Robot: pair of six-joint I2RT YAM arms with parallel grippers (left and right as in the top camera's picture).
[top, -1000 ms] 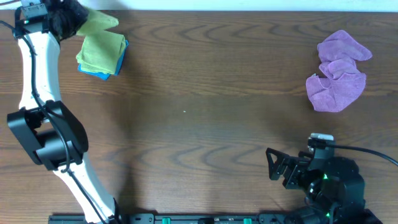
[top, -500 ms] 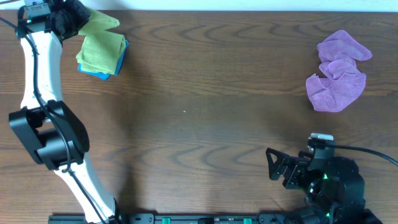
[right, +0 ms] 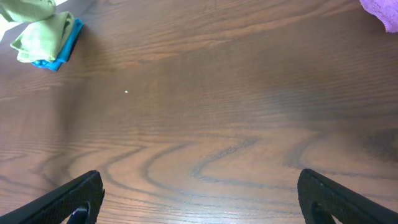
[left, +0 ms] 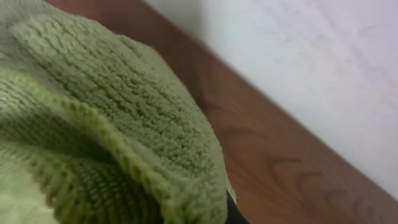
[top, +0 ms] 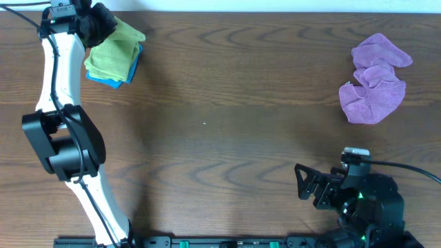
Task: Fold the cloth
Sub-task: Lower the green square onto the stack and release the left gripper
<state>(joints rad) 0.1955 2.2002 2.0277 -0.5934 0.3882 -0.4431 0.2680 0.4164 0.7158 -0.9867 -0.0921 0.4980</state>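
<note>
Left jaws on nubbly green cloth (left: 124, 124)

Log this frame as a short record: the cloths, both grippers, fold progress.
green knitted cloth: far left, lying on a folded blue cloth
left gripper: at the green knitted cloth's far edge, apparently shut on a raised flap
crumpled purple cloth: far right, untouched
right gripper: open, near edge, apart from every cloth
progress: crumpled purple cloth not yet folded
</note>
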